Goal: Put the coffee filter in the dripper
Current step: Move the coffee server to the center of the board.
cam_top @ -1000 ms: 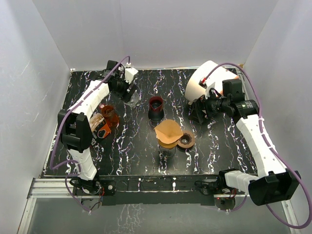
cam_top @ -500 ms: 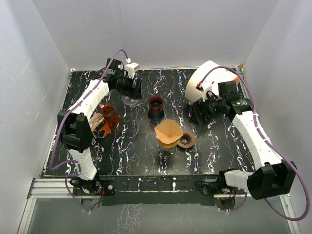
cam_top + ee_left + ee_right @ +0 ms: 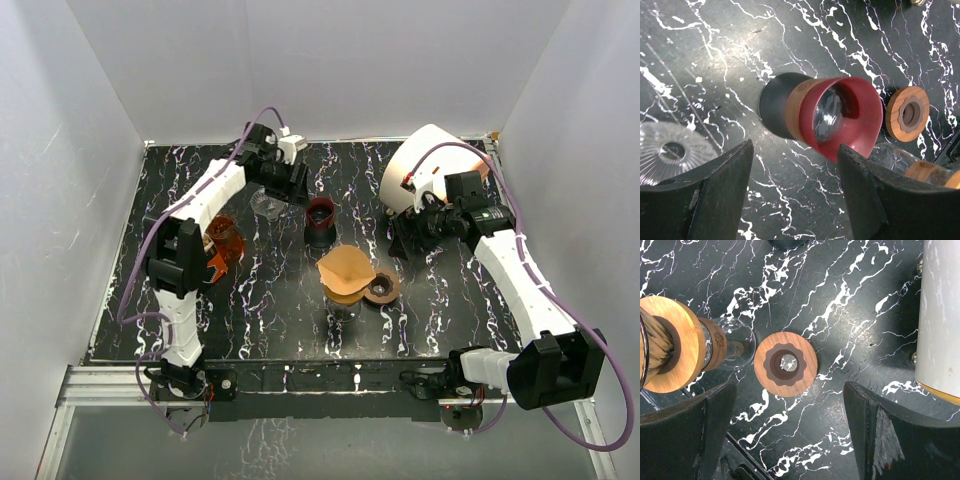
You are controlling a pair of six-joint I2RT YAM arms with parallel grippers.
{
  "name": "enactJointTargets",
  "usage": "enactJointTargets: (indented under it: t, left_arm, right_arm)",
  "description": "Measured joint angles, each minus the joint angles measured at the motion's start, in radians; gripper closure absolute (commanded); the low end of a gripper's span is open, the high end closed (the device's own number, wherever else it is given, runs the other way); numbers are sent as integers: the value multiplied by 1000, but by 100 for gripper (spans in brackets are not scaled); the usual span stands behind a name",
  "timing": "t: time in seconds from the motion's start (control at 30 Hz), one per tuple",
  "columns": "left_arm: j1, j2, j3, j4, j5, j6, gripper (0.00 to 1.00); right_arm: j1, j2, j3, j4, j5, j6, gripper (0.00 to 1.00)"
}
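Reaching over the far side of the desk (image 3: 270,310), the left hand (image 3: 795,147) hovers just beside the red dripper (image 3: 840,117), fingers spread with nothing between them. The dripper's bowl is empty and stands on a dark base with a wooden collar. The right hand (image 3: 790,385), likewise spread wide and empty, hangs over a wooden disc (image 3: 785,364) lying flat on the desk. The coffee filter (image 3: 345,268), a brown paper cone, is in neither hand. It sits mouth-up on a glass vessel (image 3: 343,305) near the middle of the desk, just beside the disc. A clear ribbed glass piece (image 3: 670,152) lies apart from the red dripper. Judged from this layout, the task is at its opening step: the filter has not been taken up, and the red dripper waits unfilled. The next move calls for the left hand to descend on the red dripper and grip it. A hand must then lift the filter clear of the vessel and lower it point-first into the dripper's bowl.
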Motion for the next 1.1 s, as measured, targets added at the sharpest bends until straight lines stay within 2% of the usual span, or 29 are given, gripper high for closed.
enactJointTargets:
  t: [0.13,0.37,0.77,0.93,1.1]
  left_arm:
    - [-42,69,75,-34,-23,-2,41]
    - [-80,135,157,-91,-69,4,56]
    - [-123,151,237,-205,-204,61,88]
    - [-128,127,214,-246,-235,108,99]
    - [-126,19,71,-294,-249,156,100]
  right_arm:
    - [0,-10,0,6,4,0,14]
    - [0,-34,-29,13,8,0,14]
    - [0,-45,-39,15,11,0,14]
    - [0,-57,-52,16,13,0,14]
    - [0,-62,-60,19,14,0,14]
